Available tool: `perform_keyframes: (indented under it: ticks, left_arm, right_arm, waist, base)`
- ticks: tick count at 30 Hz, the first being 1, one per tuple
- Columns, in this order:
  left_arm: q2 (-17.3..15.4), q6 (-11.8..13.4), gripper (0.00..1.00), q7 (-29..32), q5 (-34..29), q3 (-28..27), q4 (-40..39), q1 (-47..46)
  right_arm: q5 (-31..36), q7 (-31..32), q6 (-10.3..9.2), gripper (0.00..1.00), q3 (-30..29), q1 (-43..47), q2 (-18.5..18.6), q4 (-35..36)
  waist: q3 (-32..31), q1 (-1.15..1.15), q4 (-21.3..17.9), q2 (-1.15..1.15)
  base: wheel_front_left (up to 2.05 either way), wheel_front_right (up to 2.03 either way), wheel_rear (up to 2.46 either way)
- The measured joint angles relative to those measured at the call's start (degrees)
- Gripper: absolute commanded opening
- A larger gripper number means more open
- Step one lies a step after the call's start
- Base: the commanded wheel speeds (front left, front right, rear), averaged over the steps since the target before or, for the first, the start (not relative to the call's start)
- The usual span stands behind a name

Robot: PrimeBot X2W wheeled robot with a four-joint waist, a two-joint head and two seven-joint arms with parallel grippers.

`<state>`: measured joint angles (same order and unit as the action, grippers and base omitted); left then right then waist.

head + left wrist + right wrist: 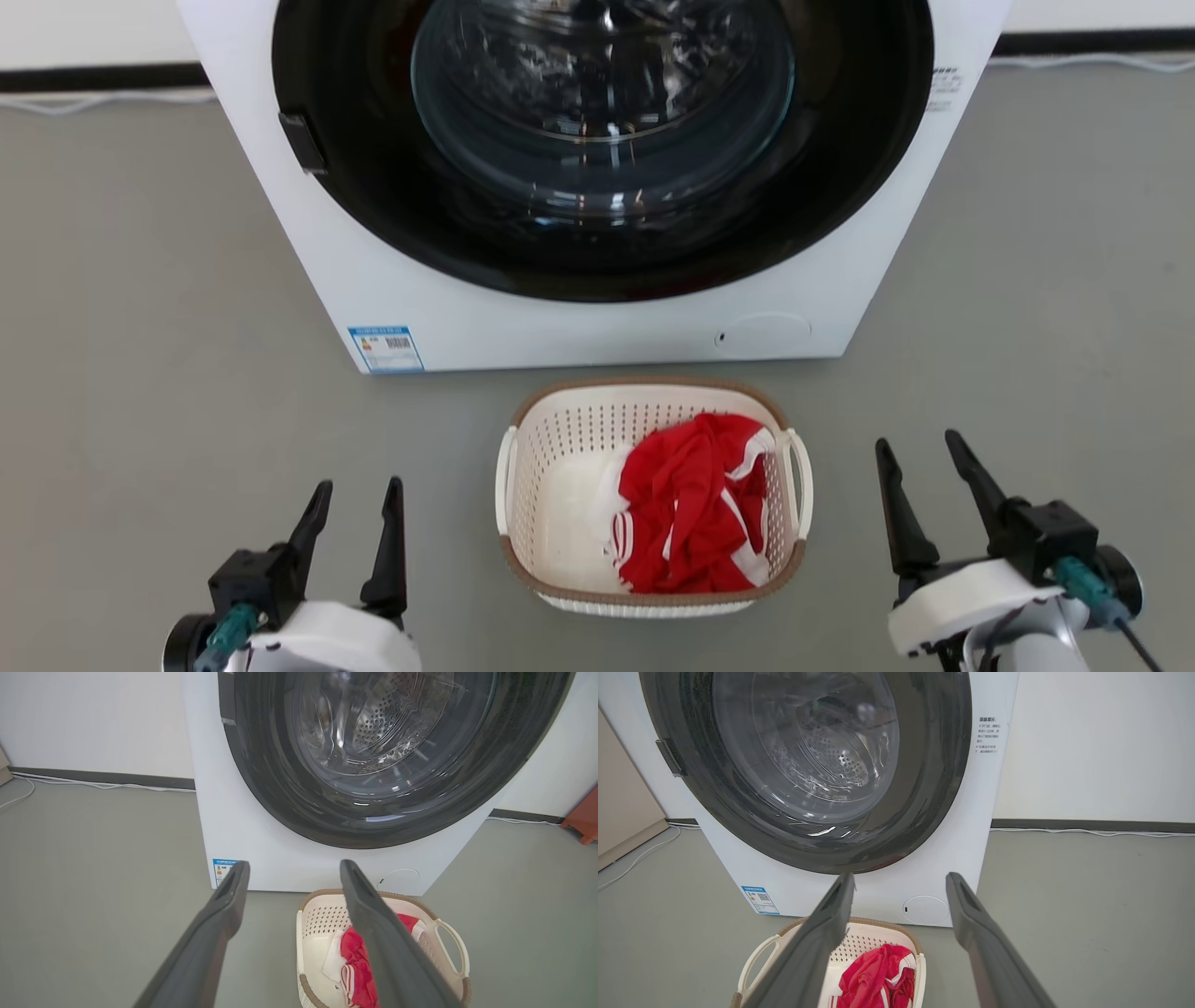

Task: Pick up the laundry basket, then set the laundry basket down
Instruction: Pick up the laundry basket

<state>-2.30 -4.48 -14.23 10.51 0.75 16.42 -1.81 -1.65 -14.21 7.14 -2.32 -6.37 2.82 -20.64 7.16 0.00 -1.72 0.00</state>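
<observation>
We see the laundry basket (571,431) as smooth cream plastic, perforated, with a brown woven-look rim. The red garment (695,509) in it looks like soft cloth. The washing machine (579,327) shows glossy white casing and shiny glass; the floor (140,392) is matt grey.

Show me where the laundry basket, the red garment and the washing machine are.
laundry basket (560,443), head view, perforated left inner wall.
red garment (691,504), head view, middle of the cloth.
washing machine (560,327), head view, white front panel below the door.
</observation>
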Motion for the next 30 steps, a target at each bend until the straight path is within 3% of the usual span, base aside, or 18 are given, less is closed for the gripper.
perform_keyframes:
  ticks: [13, 21, 30]
  left_arm:
    - [0.0, -0.5, 1.00, -0.2, -0.5, 2.4, 4.4, -9.7]
    - [0.2, -1.2, 1.00, -0.3, 0.6, 5.3, 16.4, -21.8]
    - [0.5, -2.4, 1.00, 2.2, 1.3, 8.8, 32.0, -36.6]
  right_arm:
    - [-1.0, 0.0, 0.00, 1.00, -1.1, -9.8, 0.0, -6.5]
    - [-0.2, -0.1, 0.00, 1.00, -1.9, -20.9, 0.1, -20.2]
    - [4.9, 0.2, 0.00, 1.00, -4.9, -32.9, 0.3, -33.0]
  waist:
    - [9.6, 0.00, 0.1, 0.00]
    - [17.6, 0.00, 0.5, 0.00]
    - [25.4, 0.00, 1.4, 0.00]
  base:
    - [0.00, 0.00, 0.00]
    - [0.00, 0.00, 0.00]
    - [0.00, 0.00, 0.00]
